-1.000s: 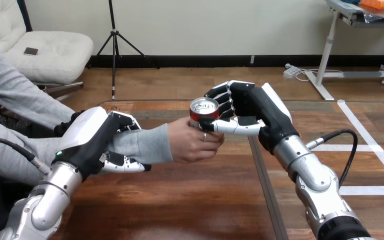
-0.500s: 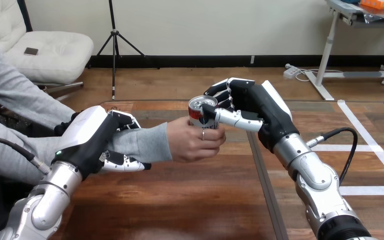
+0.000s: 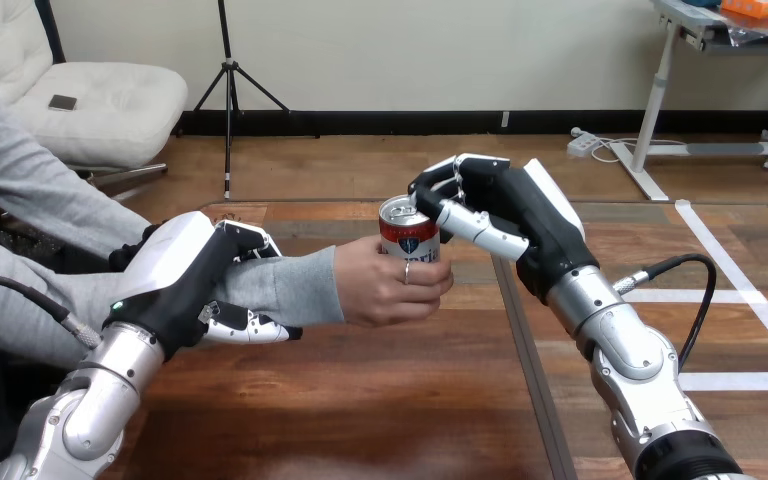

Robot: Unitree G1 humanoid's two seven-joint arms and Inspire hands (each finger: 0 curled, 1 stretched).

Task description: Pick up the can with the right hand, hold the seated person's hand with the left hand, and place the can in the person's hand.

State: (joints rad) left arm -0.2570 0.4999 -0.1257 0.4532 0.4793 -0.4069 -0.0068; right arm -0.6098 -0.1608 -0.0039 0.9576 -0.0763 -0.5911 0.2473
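Observation:
A red and white can [image 3: 408, 236] stands upright in the person's hand [image 3: 385, 290], which is curled round its lower half above the wooden table [image 3: 380, 400]. My right hand [image 3: 508, 212] is just right of the can. Its thumb [image 3: 470, 222] is lifted off the can's front and points at the top rim, and its fingers [image 3: 438, 184] hang loosely by the can's upper right edge. My left hand [image 3: 175, 275] grips the person's grey-sleeved forearm [image 3: 295, 285], fingers over the top and thumb underneath.
A dark seam [image 3: 525, 360] runs front to back through the table under my right arm. The person's other arm [image 3: 30, 190] reaches in from the left edge behind my left hand. The table's far edge [image 3: 340, 206] lies just beyond the can.
My right thumb has swung up off the can's front to its top rim, baring the label. The can now rests in the person's hand. My left hand has not moved.

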